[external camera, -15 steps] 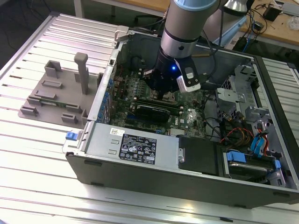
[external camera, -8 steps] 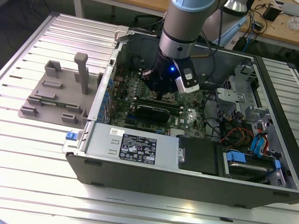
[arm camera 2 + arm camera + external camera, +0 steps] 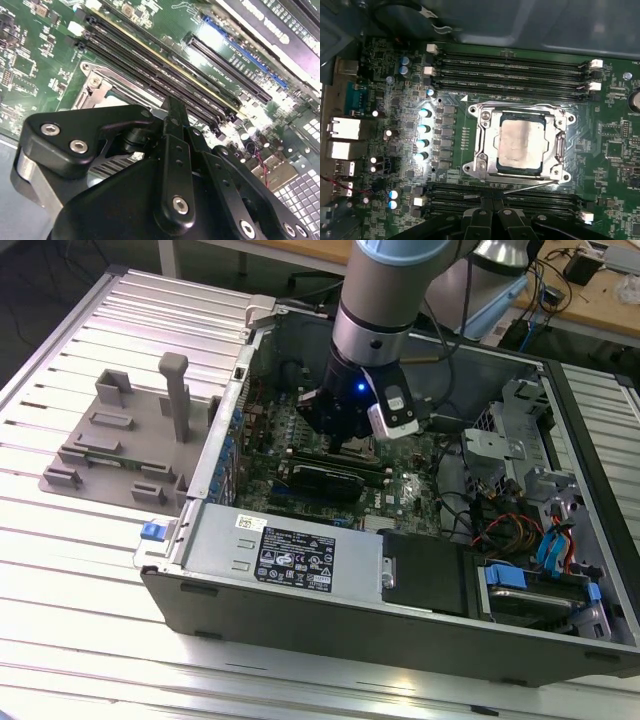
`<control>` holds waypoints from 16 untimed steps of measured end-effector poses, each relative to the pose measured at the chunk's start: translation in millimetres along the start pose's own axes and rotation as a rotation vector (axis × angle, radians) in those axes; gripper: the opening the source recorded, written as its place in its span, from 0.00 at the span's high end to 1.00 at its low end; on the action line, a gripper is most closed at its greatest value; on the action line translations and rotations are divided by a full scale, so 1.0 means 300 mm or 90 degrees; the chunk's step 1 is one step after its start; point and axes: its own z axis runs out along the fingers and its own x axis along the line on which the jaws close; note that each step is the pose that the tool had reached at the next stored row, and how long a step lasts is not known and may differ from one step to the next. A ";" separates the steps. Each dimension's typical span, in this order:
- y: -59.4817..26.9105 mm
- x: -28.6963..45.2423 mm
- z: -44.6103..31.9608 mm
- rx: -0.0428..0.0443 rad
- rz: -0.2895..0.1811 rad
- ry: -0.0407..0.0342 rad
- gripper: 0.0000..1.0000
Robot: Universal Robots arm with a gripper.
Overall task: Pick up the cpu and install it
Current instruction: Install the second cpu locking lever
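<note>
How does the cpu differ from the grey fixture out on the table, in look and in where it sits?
The cpu is a flat square chip with a metal top; the grey fixture is a plastic base with an upright post. The cpu lies in the motherboard socket inside the computer case; the grey fixture rests outside it on the table. The end effector hangs over the cpu's area, well clear of the fixture.
</note>
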 end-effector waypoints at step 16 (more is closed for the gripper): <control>-0.047 0.057 0.036 -0.0739 0.000 -0.0093 0.89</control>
